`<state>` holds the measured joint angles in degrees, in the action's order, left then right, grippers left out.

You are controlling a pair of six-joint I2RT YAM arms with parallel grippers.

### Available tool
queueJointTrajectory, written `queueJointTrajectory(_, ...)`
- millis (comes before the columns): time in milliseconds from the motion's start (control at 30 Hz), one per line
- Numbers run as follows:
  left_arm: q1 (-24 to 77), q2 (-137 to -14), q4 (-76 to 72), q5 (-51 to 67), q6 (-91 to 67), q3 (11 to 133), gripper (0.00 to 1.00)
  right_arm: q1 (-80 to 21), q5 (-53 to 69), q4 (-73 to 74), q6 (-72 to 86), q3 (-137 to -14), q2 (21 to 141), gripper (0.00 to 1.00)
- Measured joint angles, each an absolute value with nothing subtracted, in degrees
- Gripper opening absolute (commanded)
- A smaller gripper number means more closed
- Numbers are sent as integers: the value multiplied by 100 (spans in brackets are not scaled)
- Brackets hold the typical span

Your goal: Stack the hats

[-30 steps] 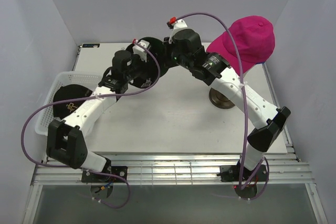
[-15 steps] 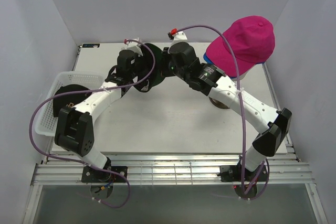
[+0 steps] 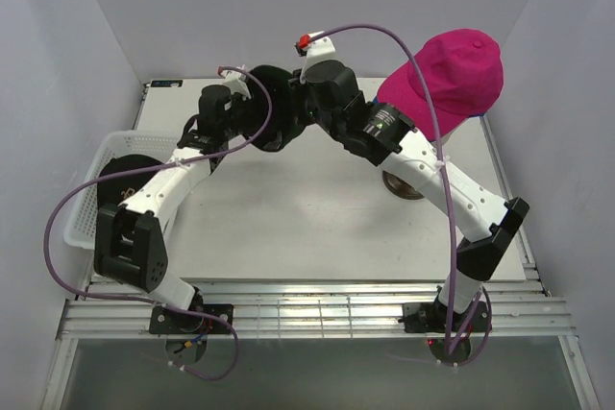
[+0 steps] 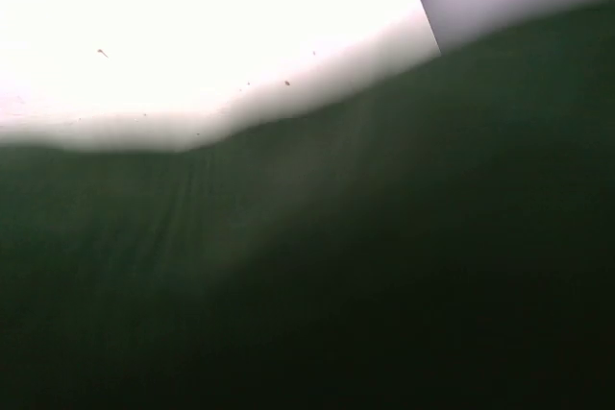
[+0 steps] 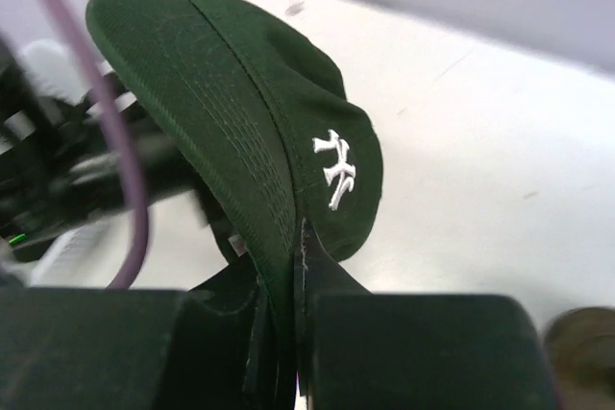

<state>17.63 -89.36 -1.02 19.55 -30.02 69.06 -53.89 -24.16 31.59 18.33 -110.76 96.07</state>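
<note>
The dark green cap with the white NY logo [image 3: 274, 110] hangs above the far middle of the table between both arms. My right gripper [image 5: 293, 276] is shut on its edge where the brim meets the crown [image 5: 279, 141]; in the top view that gripper [image 3: 306, 103] is at the cap's right side. My left gripper [image 3: 233, 112] is at the cap's left side. Green fabric [image 4: 384, 266] fills the left wrist view and hides the fingers. The pink cap [image 3: 452, 69] sits high at the right. The black cap [image 3: 130, 175] lies in the basket. The blue cap is hidden.
The white mesh basket [image 3: 82, 208] stands at the table's left edge. A dark round base [image 3: 404, 186] stands on the table under my right forearm, below the pink cap. Grey walls close in the back and both sides.
The green cap is still about where it was. The left wrist has swung further left. The pink cap and the basket have not moved.
</note>
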Motion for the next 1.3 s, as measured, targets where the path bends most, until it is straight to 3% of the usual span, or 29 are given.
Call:
queueJointTrajectory(133, 1763, -8305, 423, 2143, -2491, 6936, 79, -5406, -3181, 3159, 528, -12167, 9985, 8)
queueJointTrajectory(267, 1756, -7937, 1052, 2193, -1905, 7644, 80, -5365, -4075, 2084, -1369, -12326, 9974, 8)
queueJointTrajectory(533, 1756, -7791, 1684, 2670, -1280, 8392, 80, -5183, -5290, -2257, -7131, -12070, 10256, 8)
queueJointTrajectory(700, 1756, -7887, 2023, 2803, -1118, 8390, 80, -4893, -5245, -3675, -9356, -11557, 10068, 8)
queueJointTrajectory(967, 1745, -7920, 2375, 2836, -888, 8390, 80, -4287, -5413, -3701, -10339, -10357, 9133, 8)
queueJointTrajectory(1300, 1745, -7920, 2530, 2823, -797, 8335, 80, -3990, -5457, -1649, -8659, -9760, 7793, 8)
